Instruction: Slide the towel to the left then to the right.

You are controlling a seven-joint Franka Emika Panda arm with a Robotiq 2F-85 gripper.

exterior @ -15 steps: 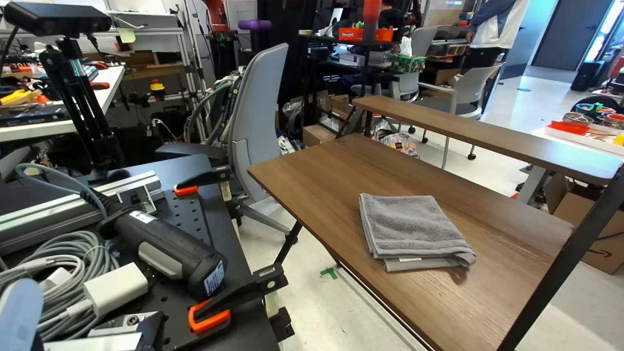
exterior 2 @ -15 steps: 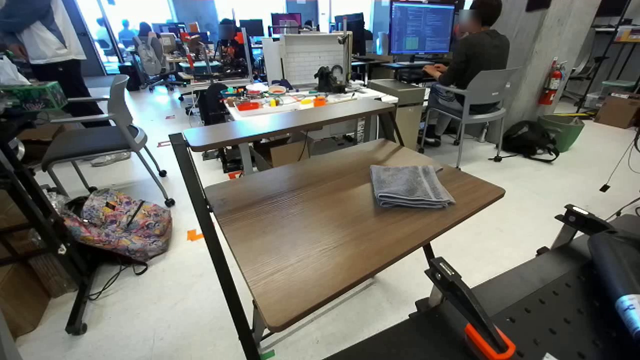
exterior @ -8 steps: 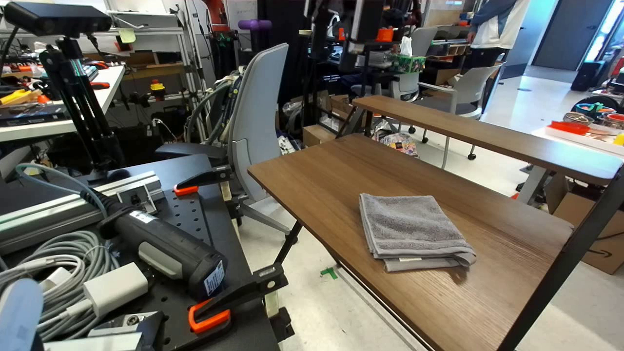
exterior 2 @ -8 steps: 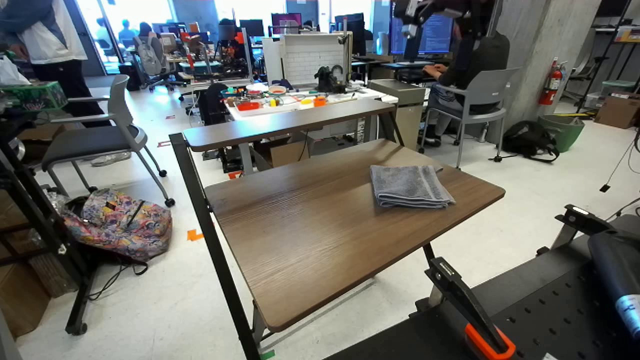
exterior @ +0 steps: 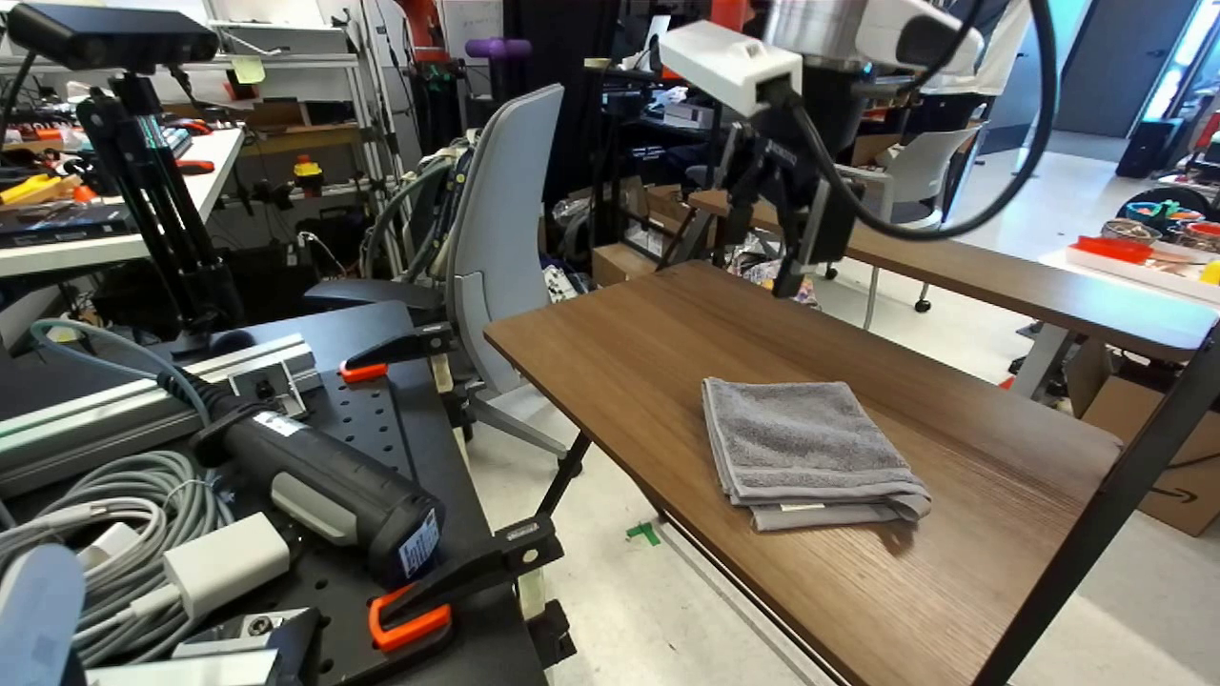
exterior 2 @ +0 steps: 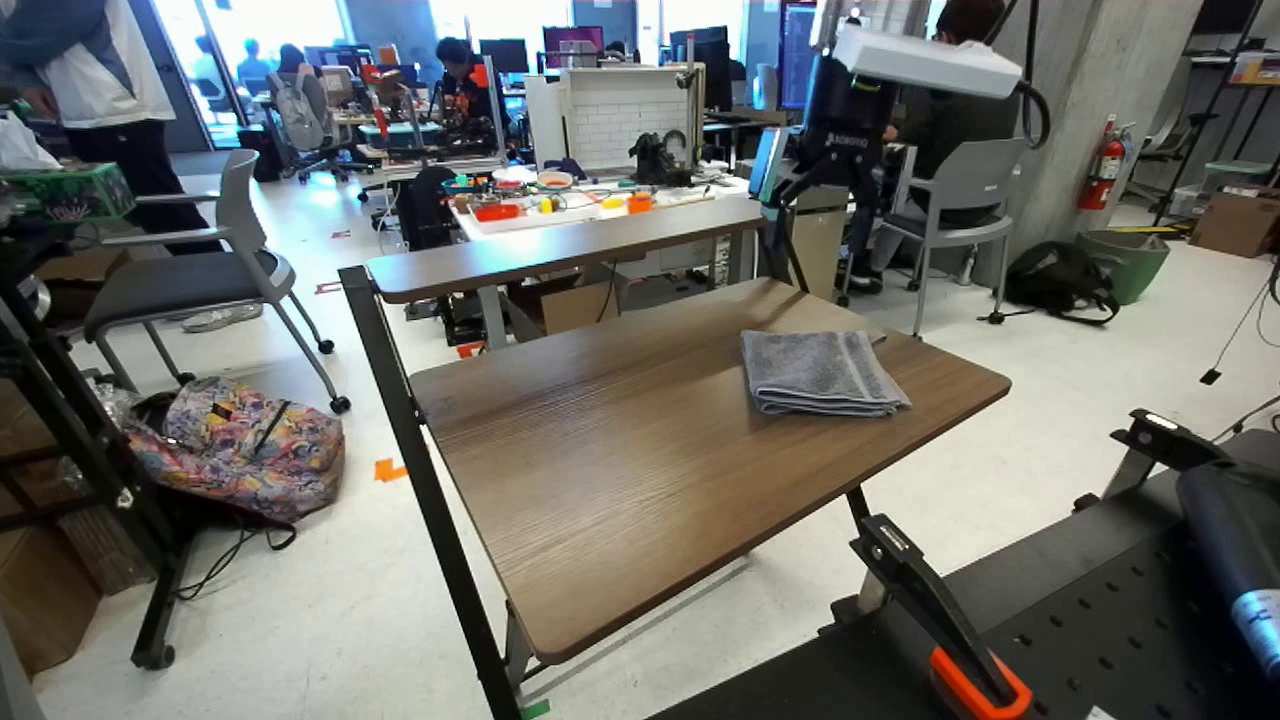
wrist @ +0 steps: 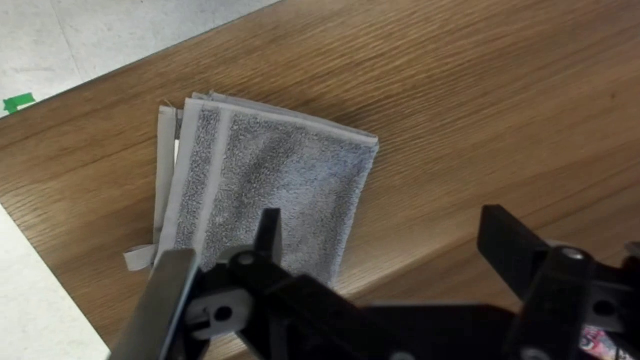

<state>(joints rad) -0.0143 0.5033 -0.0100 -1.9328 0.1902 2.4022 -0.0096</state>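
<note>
Low in the wrist view, the tool (wrist: 380, 217) stands spread; a folded grey terry towel (wrist: 280, 170) lies centre-left on the tabletop (wrist: 490, 110).

In an exterior view, a brown wooden table (exterior 2: 620, 480) stood below the gripper (exterior 2: 815, 240), on a pale, shiny floor (exterior 2: 330, 600). Behind the gripper there were a grey chair (exterior 2: 975, 180) and a concrete pillar (exterior 2: 1110, 80). Much farther from the gripper, the windows (exterior 2: 500, 16) were very bright, almost white.
</note>
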